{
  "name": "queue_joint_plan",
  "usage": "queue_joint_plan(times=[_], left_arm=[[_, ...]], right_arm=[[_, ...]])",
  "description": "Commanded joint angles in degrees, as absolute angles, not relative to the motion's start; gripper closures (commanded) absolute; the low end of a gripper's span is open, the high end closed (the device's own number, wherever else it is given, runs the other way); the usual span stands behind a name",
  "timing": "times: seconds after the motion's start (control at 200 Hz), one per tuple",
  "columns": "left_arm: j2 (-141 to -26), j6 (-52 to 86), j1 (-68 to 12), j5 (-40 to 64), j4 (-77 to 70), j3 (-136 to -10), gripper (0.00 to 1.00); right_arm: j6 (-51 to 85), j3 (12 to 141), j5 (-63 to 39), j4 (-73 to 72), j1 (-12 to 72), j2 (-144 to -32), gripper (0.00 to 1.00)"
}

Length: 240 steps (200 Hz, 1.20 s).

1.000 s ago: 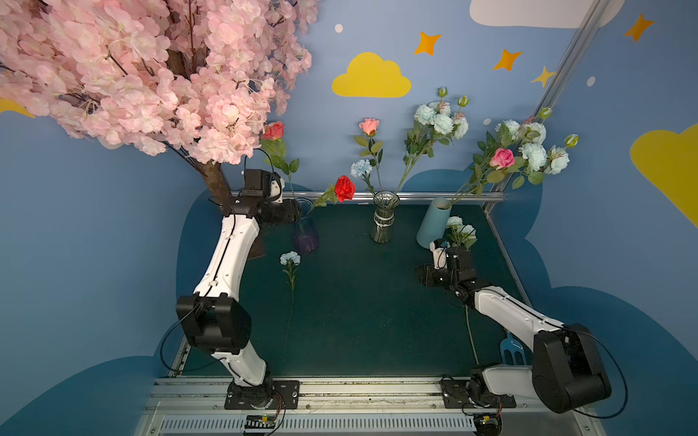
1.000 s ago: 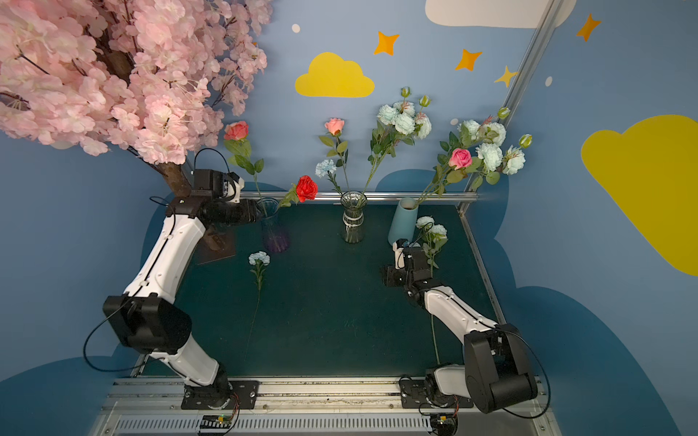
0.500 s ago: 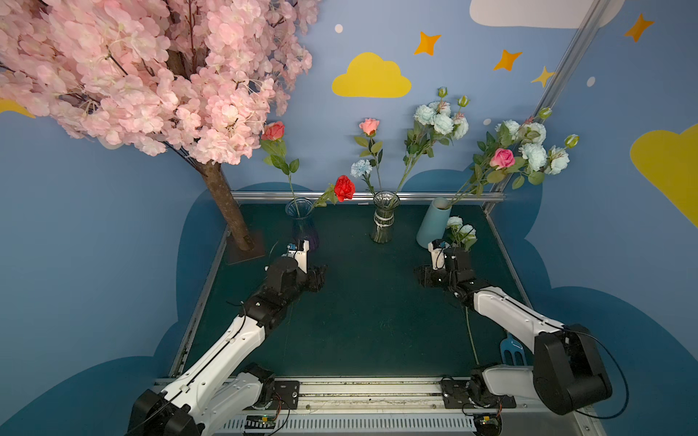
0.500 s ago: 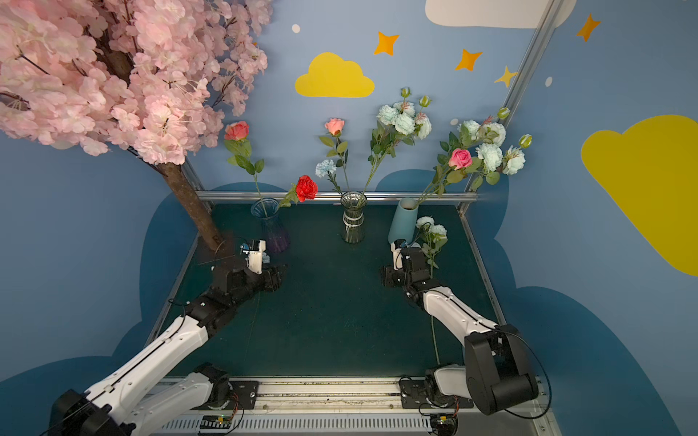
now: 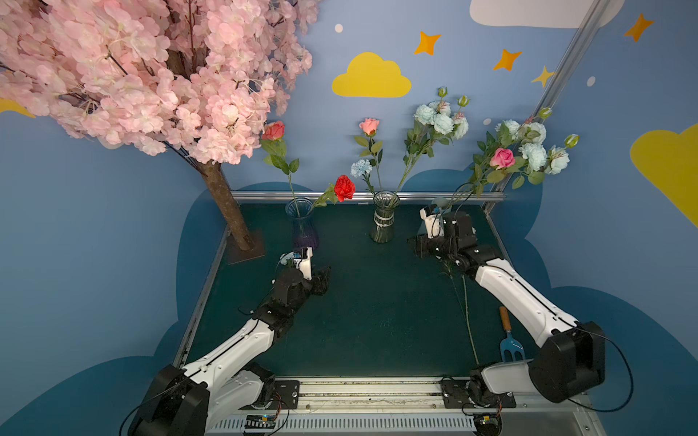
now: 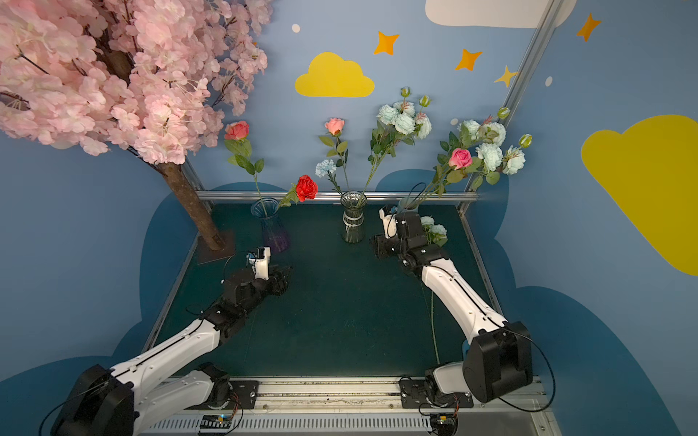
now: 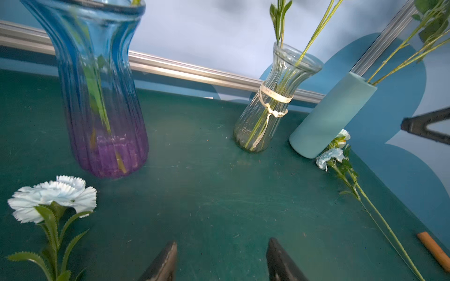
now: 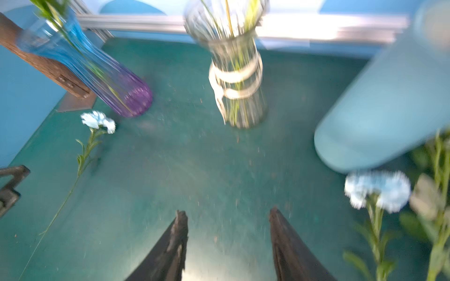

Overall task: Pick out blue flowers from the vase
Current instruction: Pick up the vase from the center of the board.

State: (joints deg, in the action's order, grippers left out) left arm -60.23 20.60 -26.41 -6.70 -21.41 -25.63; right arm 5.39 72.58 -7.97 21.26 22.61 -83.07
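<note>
Hovering low, both empty | left gripper point(image 7: 219, 262) and right gripper point(image 8: 226, 243) have fingers spread, holding nothing | picked blue flowers point(image 7: 53, 197) lie on the mat point(image 5: 377, 302) | more blue flowers point(image 5: 440, 119) sit in the clear vase point(image 5: 383, 222) and the pale blue vase point(image 7: 333, 114), looks like next job: reach up, pinch a stem | middle mat's open, back rail point(image 5: 362, 195) close behind

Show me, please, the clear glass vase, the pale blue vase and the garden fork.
Clear glass vase point(image 7: 275, 97), left wrist view, its tied waist.
Pale blue vase point(image 7: 333, 114), left wrist view, its side wall.
Garden fork point(image 5: 510, 349), a top view, its blue head.
</note>
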Motion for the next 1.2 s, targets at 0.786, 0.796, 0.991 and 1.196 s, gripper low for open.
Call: queue_joint_plan(times=[0.786,0.796,0.991,1.196], left_arm=[[-70.3,17.7,-24.3,-1.1,-26.3,-28.0,0.25],[-70.4,17.7,-24.3,-1.0,-26.3,-28.1,0.25],[-71.1,17.4,-24.3,-0.5,-26.5,-28.5,0.25],[-71.1,17.3,-24.3,-0.8,-26.6,-28.4,0.25]], right_arm=[[-17.0,137.5,0.8,54.0,29.3,-124.6,0.33],[-17.0,137.2,0.6,53.5,29.3,-124.6,0.33],[-19.7,132.3,-1.5,45.4,29.7,-125.4,0.35],[-21.4,130.6,0.3,40.4,30.3,-127.7,0.35]])
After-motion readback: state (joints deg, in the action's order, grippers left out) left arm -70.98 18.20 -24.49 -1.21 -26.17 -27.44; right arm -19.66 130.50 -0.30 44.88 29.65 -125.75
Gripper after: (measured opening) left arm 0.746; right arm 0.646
